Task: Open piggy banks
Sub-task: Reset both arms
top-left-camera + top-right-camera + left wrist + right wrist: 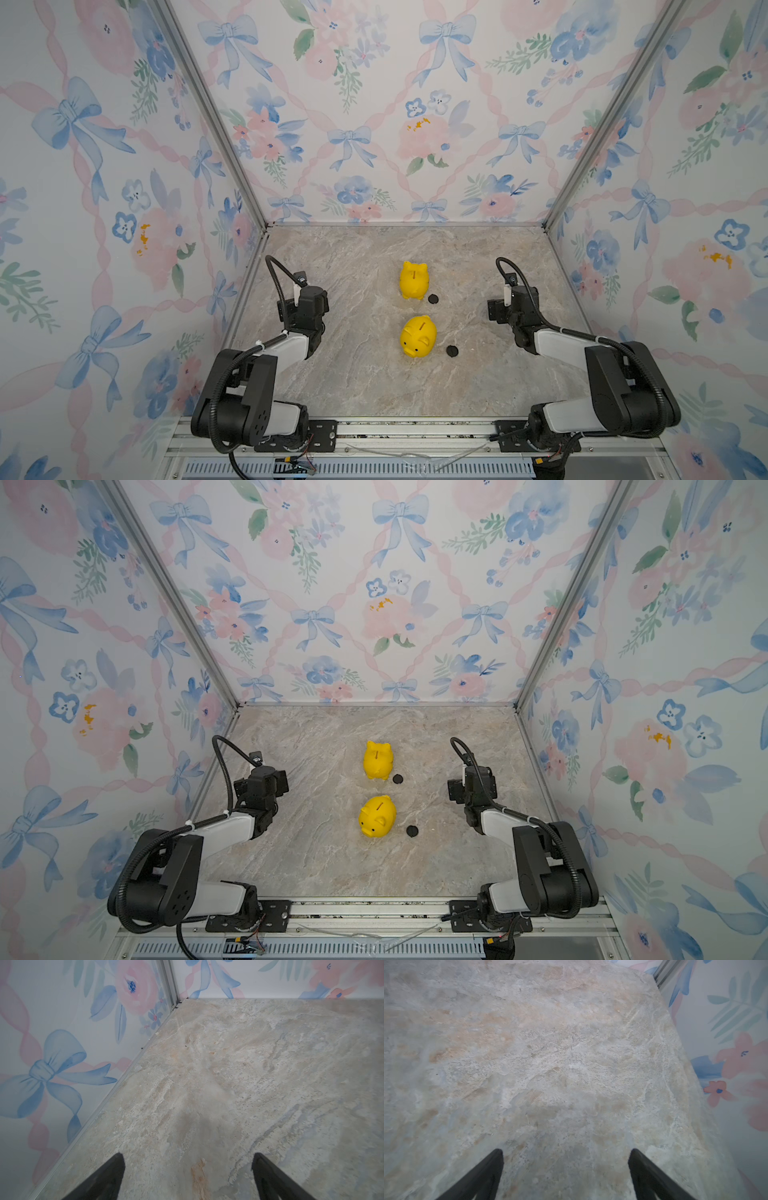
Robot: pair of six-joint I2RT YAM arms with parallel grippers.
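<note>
Mid-table (pixel 374 386), far pig (pixel 414 280) facing rearward, near pig (pixel 418 336) front-left

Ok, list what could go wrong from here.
1. The far plug and near plug lie loose beside the far piggy bank and near piggy bank; a reaching arm could knock them away.
2. Both pigs stand upright, bellies hidden, so open holes cannot be confirmed.
3. Wrist views of the open left gripper and right gripper show neither pigs nor plugs; any approach starts blind.
</note>
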